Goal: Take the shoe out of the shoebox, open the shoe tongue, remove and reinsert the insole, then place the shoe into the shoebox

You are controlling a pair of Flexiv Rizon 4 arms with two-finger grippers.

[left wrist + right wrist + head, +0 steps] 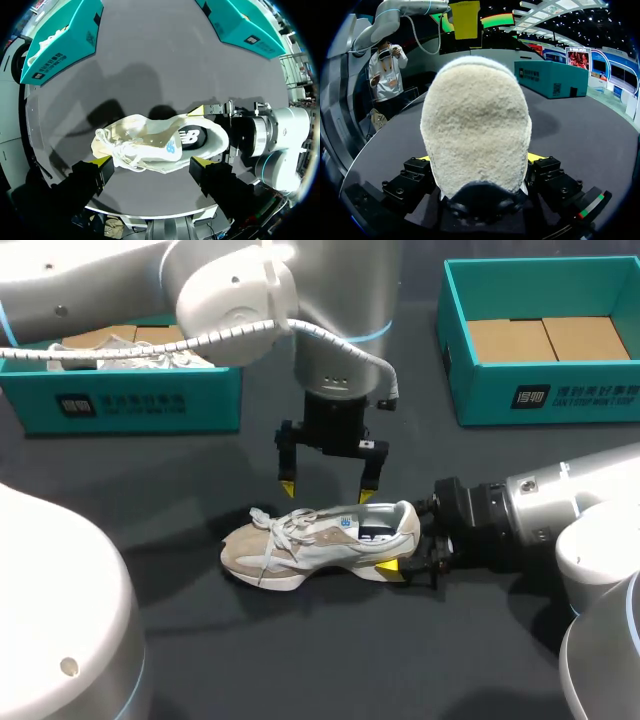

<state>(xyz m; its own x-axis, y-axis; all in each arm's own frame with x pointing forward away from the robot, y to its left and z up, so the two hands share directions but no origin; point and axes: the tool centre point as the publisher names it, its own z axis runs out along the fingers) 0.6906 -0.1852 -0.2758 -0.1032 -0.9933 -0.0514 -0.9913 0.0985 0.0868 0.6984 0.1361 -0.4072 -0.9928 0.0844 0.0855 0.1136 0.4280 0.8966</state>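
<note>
The heel of the shoe [475, 120] is filling most of the right wrist view. It is hiding the rest of the shoe and leaving only the yellow tips of the right fingers [536, 158] peeking out on either side. They are pressing the heel from both sides, gripping it. In the head view the left arm [230, 290] is covering part of the left shoebox [130, 400], so the pale second shoe [185, 360] lying inside is showing only in part. That view is showing just one right tip, at the heel's near side, while the left wrist view is showing the far one. The shoe is sitting sole down on the dark desk [150, 500], its toe pointing to the robot's left. The left fingers [102, 161] are hanging spread wide just over it, holding nothing. The tip nearer the heel is not touching the collar. The right shoebox [540, 395] is sitting open, showing only its brown card bottom.
</note>
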